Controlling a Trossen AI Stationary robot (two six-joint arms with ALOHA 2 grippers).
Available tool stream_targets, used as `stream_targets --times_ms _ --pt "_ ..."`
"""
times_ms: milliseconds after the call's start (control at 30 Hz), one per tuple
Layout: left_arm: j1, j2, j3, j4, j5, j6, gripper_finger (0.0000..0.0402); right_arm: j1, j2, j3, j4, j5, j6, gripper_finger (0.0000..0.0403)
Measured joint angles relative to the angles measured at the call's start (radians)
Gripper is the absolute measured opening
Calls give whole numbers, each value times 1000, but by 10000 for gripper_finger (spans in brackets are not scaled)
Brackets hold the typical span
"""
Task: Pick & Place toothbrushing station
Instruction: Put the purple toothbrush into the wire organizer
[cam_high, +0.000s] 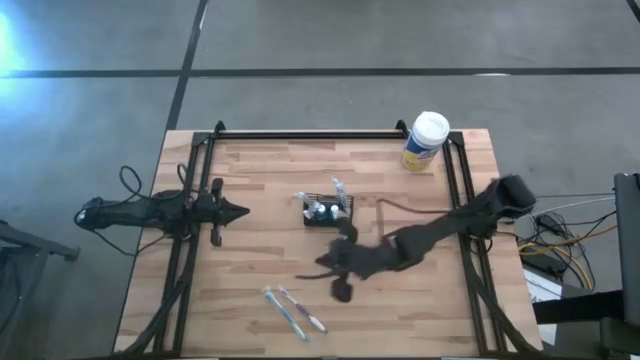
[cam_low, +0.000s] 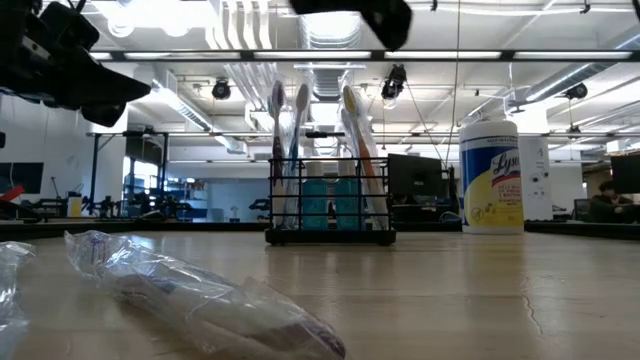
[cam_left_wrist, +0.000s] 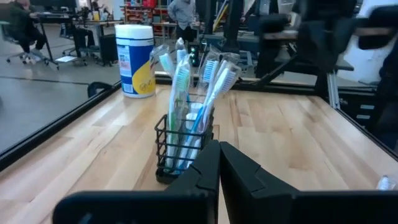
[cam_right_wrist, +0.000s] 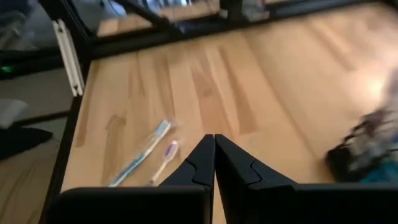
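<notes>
Black wire mesh marks the basket (cam_high: 327, 212), just below the centre of the high view, standing on the wooden table (cam_high: 250, 170) with several toothbrushes (cam_left_wrist: 186, 81) upright in it and toothpaste tubes (cam_low: 330, 205) tucked between them. Two more wrapped toothbrushes (cam_high: 293, 310) lie loose near the lower middle of that frame, well apart from the basket. A white-lidded canister (cam_high: 426, 140) sits at the upper right of the table and plays no part.

The right gripper (cam_high: 343, 288) hangs over the table between the basket and the loose brushes, fingers pressed together and holding nothing; its wrist view shows the two brushes on the wood ahead of it. The left gripper (cam_high: 238, 211) waits at the left of the high view, level with the basket, also closed and empty.

My reading is that the step in hand is the approach to a loose brush, with the station not yet complete. The next move would call for the right fingers to spread, drop over one brush handle across its thin width, and close low against the wood, since the slippery wrapping could let it slide.
</notes>
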Motion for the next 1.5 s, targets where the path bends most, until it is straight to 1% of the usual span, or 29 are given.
stream_targets --times_ms 100,200,267,400,467,533,700,733,833,900,1067,1233,1500 --pt "0 0 0 0 -3 -9 16 3 124 175 -149 -32 74 8" --pt "0 0 0 0 -3 -9 15 3 240 335 -278 -121 100 8" --pt "0 0 0 1 -2 -10 12 3 315 431 -344 -162 134 8" --pt "0 0 0 1 3 -21 8 2 458 620 -450 -168 205 12" --pt "0 0 0 2 9 -32 8 2 533 724 -511 -168 232 23" --pt "0 0 0 2 26 -36 9 1 608 830 -589 -169 257 42" --pt "0 1 0 2 58 -45 8 2 776 1069 -769 -208 295 102" --pt "0 1 0 2 58 -46 8 2 801 1088 -779 -220 302 113" --pt "0 2 0 -1 60 -50 9 0 810 1055 -759 -268 332 142" --pt "0 6 0 -2 60 -50 9 -2 816 1049 -764 -270 371 157" --pt "0 12 0 -6 60 -58 8 -3 815 1028 -736 -271 377 184" --pt "0 13 -1 -5 59 -60 9 -2 815 1019 -713 -272 367 194" --pt "0 13 -15 -8 58 -80 9 -3 816 927 -653 -263 367 194"
